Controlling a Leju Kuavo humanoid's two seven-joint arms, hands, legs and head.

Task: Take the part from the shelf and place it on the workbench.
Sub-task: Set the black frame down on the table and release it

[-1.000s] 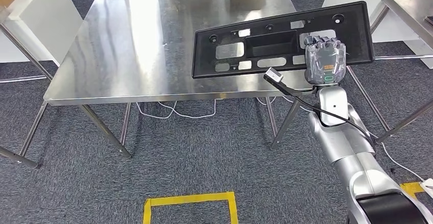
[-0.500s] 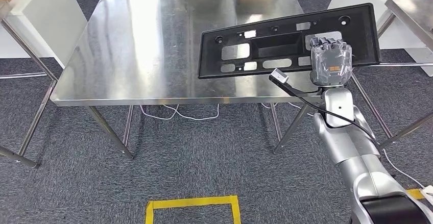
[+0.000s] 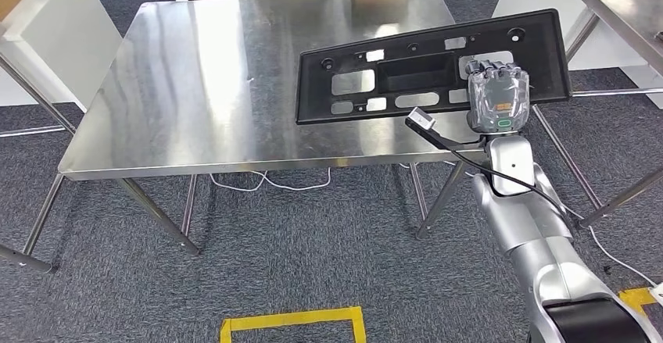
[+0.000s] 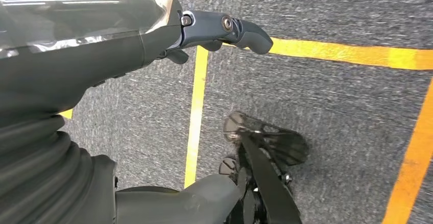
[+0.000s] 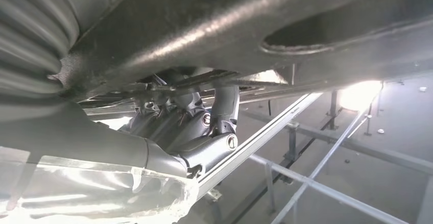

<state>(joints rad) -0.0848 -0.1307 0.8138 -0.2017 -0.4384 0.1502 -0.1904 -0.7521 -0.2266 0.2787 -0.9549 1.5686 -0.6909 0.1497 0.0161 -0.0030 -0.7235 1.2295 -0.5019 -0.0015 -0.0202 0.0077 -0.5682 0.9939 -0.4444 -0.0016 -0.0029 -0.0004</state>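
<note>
part: black plastic panel with cutouts (image 3: pixel 406 68), likely a plate-holder style trim piece. You have it up in the air, long side across, most of it over the right end of the workbench, right end overhanging past the table edge. Not touching the steel as far as you can tell.
right hand: right hand (image 3: pixel 498 93) grips the panel near its right end, fingers (image 5: pixel 176 114) curled onto its underside in the right wrist view. Hold looks off-centre, so expect the long left side to sag or swing.
left hand: left hand (image 4: pixel 214 30) hangs low over the carpet, nothing in it; the fingers are open.
change: over the last second the whole head view shifts, table edge and floor tape included, so the camera is moving, not the table. Panel sits about the same against the hand; grip hasn't slipped.
meaning: pickup is done, you're at the bench. Remaining: lower and release, ideally further left so the panel lands fully on steel.
workbench: stainless workbench (image 3: pixel 195 77), cables on the floor beneath.
floor: yellow tape lines (image 3: pixel 293 319) on grey carpet.
writing: none readable; boxes and a device beyond the far edge are too small to read.
</note>
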